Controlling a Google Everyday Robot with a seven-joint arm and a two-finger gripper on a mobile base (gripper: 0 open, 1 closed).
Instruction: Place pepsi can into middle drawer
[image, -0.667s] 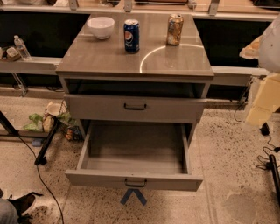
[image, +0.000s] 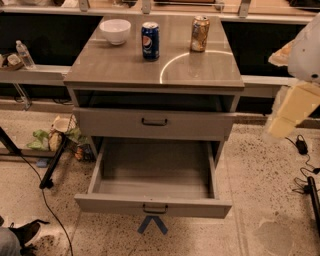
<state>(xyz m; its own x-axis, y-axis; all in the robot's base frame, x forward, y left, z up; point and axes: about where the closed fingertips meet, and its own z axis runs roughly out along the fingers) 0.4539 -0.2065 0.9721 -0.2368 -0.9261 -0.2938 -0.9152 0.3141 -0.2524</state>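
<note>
Pepsi can (image: 150, 41) upright near middle of bench top, untouched. Open drawer (image: 152, 206) ready to receive. Gripper (image: 292, 112) beyond right edge, open and empty.

Single camera, high front, looking down at drawer cabinet (image: 200, 72); jaws right edge.
</note>
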